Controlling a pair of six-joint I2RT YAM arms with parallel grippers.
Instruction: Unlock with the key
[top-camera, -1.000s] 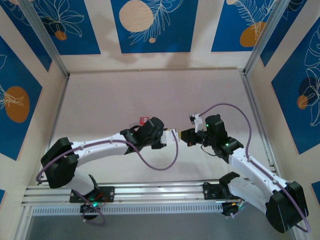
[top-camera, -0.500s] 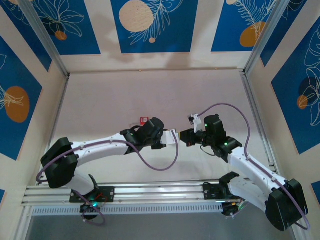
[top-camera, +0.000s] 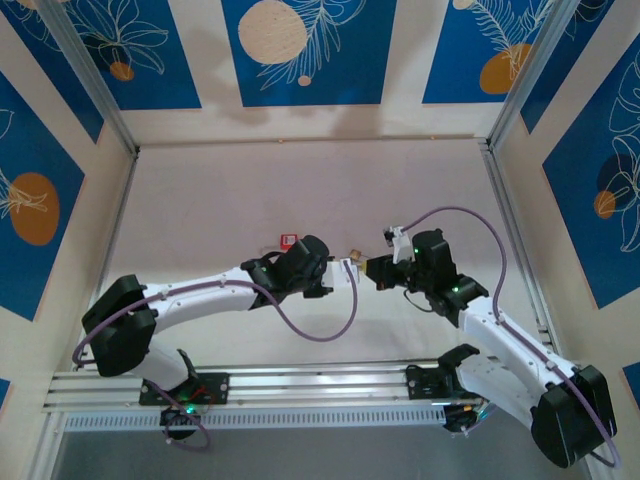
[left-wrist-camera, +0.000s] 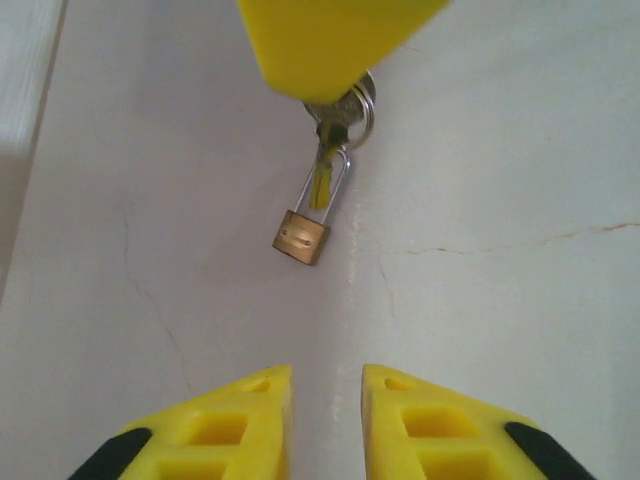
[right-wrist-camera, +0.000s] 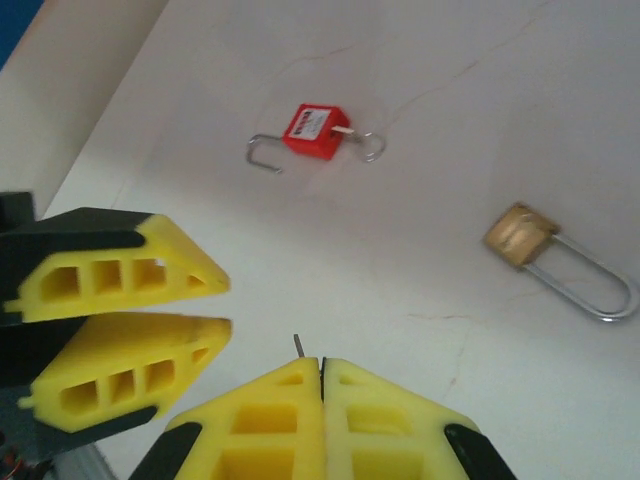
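Table (top-camera: 300, 190) is what you see most of, pale and bare, with walls on three sides. Your two arms reach in from the near edge and meet close to its middle, the left arm (top-camera: 200, 290) stretched rightward and the right arm (top-camera: 500, 330) bent leftward.

Your left gripper (left-wrist-camera: 327, 375) is released: its yellow fingers stand a little apart with nothing between them, pointing right at the other gripper. Your right gripper (right-wrist-camera: 321, 362) is clenched, fingers pressed together, grasping the key, and it sits just beside the left one, tip to tip.

You have a red padlock (right-wrist-camera: 313, 131) lying on the table just far of the left wrist, shackle swung out.

You will find the brass padlock (right-wrist-camera: 520, 237) flat on the table just far of the gap between the two grippers, to the right of the red one, its long shackle seated in the body.

Your key (left-wrist-camera: 333, 125) hangs on its ring under the right fingers. From the left wrist it crosses the shackle; you cannot tell whether it touches
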